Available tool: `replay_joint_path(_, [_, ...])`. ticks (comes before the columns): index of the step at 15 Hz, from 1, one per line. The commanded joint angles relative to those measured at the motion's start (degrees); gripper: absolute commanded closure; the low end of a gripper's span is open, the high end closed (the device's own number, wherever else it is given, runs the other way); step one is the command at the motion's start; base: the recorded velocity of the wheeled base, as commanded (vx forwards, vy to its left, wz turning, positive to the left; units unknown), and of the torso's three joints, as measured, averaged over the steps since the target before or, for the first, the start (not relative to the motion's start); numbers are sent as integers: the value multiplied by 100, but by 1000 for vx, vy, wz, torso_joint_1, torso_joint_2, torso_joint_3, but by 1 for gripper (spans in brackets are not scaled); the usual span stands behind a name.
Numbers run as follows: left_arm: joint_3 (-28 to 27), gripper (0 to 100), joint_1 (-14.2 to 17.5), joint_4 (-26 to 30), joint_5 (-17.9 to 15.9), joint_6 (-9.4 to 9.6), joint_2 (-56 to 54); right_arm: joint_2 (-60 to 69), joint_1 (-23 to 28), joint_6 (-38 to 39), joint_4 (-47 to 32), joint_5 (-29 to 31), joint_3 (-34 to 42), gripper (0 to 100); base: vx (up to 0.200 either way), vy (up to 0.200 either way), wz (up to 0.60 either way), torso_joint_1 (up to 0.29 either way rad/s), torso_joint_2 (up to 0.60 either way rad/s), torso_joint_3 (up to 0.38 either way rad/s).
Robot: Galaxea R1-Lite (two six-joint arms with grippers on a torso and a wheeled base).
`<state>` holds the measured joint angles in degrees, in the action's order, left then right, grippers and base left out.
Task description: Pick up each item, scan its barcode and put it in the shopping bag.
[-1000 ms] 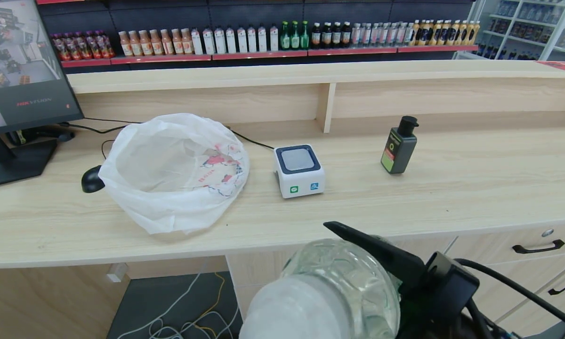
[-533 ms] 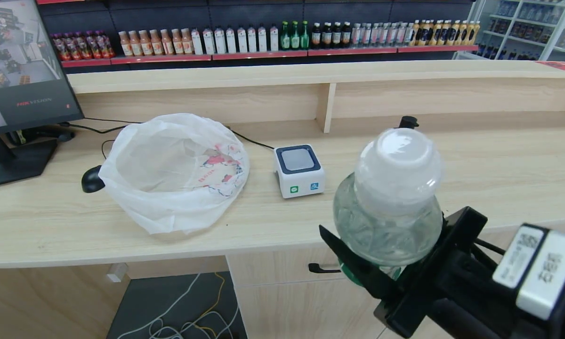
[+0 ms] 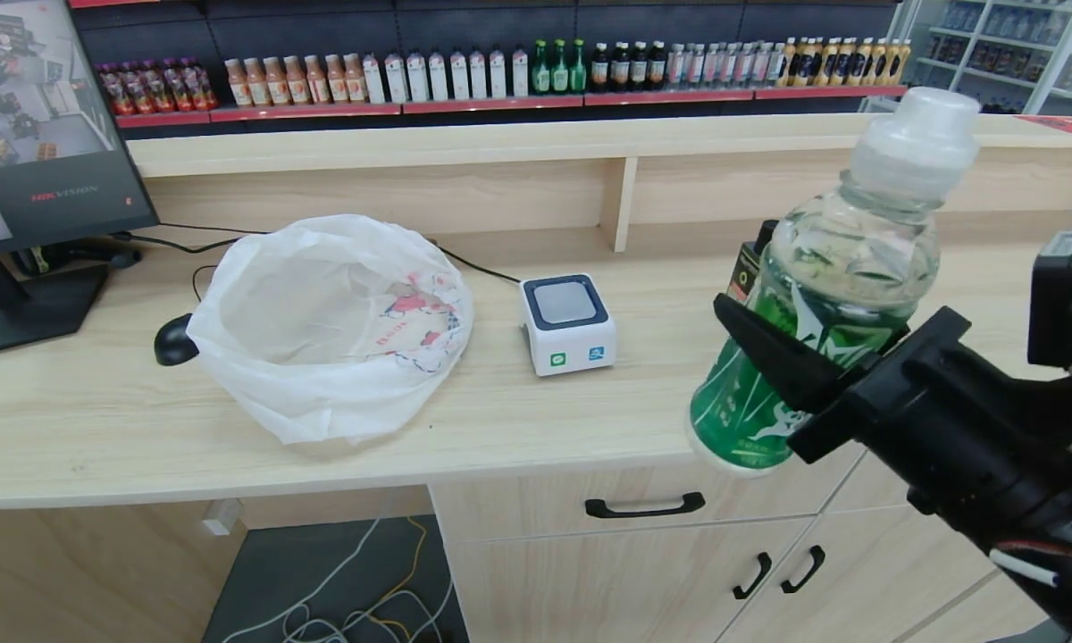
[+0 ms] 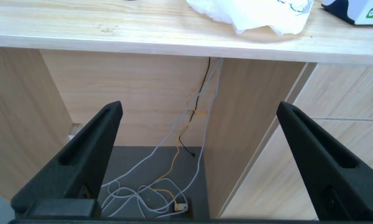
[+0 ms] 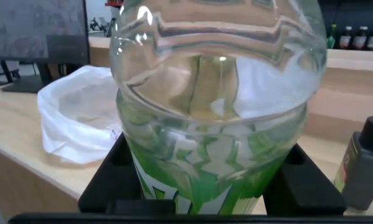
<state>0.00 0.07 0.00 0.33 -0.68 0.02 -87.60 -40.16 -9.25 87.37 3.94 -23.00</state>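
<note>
My right gripper [image 3: 844, 362] is shut on a clear bottle with a green label [image 3: 822, 295], held tilted in the air in front of the counter's right part; the same bottle [image 5: 214, 112] looms close in the right wrist view. A white scanner box [image 3: 566, 323] sits mid-counter, and the open white shopping bag [image 3: 330, 321] lies to its left. A dark pump bottle [image 5: 363, 165] stands on the counter behind the held bottle, mostly hidden by it in the head view. My left gripper [image 4: 199, 162] hangs open below the counter edge, over the floor cables.
A monitor [image 3: 36, 125] and a black mouse [image 3: 175, 341] occupy the counter's left end. A raised wooden shelf [image 3: 590, 143] runs along the back. Drawers with black handles [image 3: 645, 507] sit under the counter. Loose cables [image 4: 168, 186] lie on the floor.
My right gripper has lifted the green-label bottle from low at the front up and to the right, and turned it from cap-toward-camera to nearly upright. It now covers the pump bottle.
</note>
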Motion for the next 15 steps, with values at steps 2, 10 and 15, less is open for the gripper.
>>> replay_joint_path(2, [0,0,1,9,2,-2,-2,15,676,758,-45,-7,-169,100,0,0,0,0,0,0])
replay_joint_path(10, [0,0,-7,0,2,-2,-2,-504,1423,1040,-475,810,-1066,100,0,0,0,0,0,0])
replay_joint_path(15, [0,0,1,0,2,-2,-2,-697,1414,820,-352,635,-1233,100,0,0,0,0,0,0])
